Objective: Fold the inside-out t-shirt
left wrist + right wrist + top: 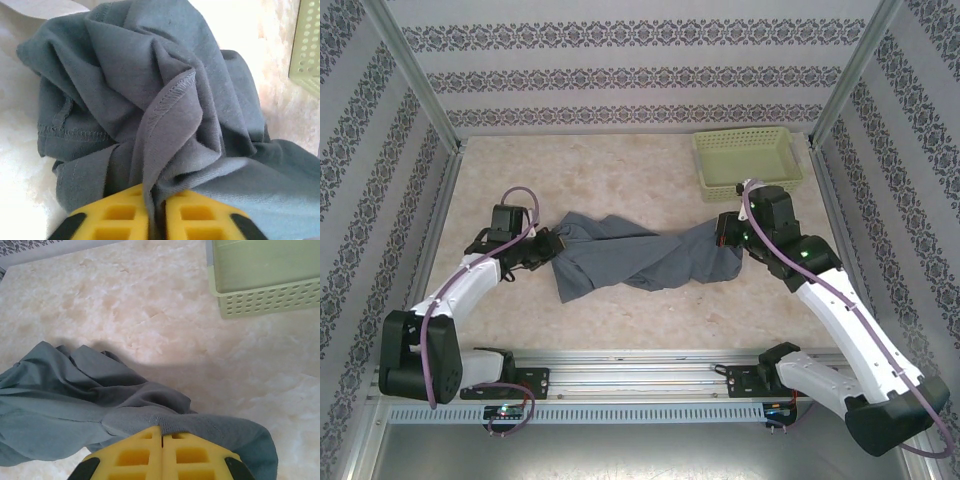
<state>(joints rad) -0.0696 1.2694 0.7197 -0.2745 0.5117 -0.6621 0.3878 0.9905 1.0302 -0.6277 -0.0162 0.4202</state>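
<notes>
Left fingers [117, 217] nearly closed, pinching t-shirt [620, 258] fold. Right fingers [132, 457] closed on its other end. T-shirt bunched, twisted, strung between my fingers mid-surface [620, 165], apart from green basket [745, 160].

Grey t-shirt [640, 262]; green basket [701, 162]; beige marbled table [620, 170].

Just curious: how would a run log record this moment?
t-shirt: twisted, unfolded | left gripper: shut on t-shirt | right gripper: shut on t-shirt
</notes>
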